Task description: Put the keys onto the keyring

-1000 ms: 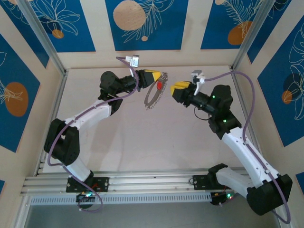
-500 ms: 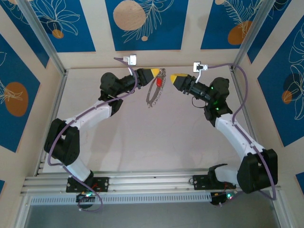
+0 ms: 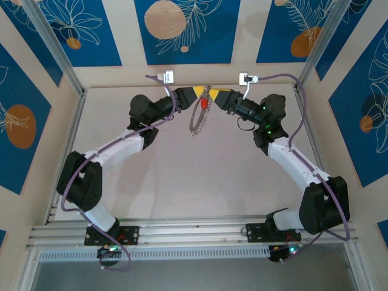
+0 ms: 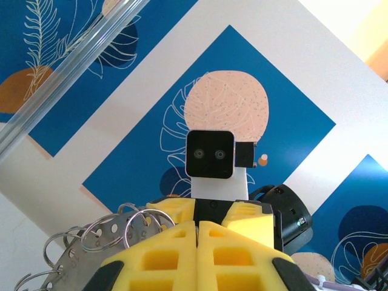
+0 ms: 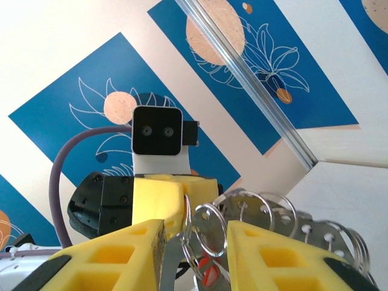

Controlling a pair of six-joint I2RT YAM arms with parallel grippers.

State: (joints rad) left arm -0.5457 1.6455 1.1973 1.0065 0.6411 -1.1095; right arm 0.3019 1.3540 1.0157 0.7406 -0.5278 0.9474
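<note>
Yellow-tipped, the left gripper (image 3: 197, 92) and the right gripper (image 3: 218, 96) meet almost nose to nose above the far edge of the table (image 3: 182, 176), close to the back wall (image 3: 242, 74). From the left one the keyring (image 3: 195, 121) hangs down, turned nearly edge-on to the overhead camera, its lower end clear of both arms. The key (image 3: 205, 103), a small red piece, sits high on the ring, just below the spot where the two tips meet.

On the left wrist view the left fingers (image 4: 163, 260) are pressed flat together with only a seam between them. The ring's grey band, punched with holes and hung with small wire loops (image 4: 142, 221), juts out at their left side. The pinch point itself is hidden under the foam. Just beyond them stand the right gripper's yellow fingers and its wrist camera (image 4: 210, 154), facing straight in.

On the right wrist view the right fingers (image 5: 273, 257) stand narrowly apart. In the gap lie a few of the wire loops, a grey sliver against the left-hand finger, and the red of the key low down. Whether either pad presses on them I cannot tell
</note>
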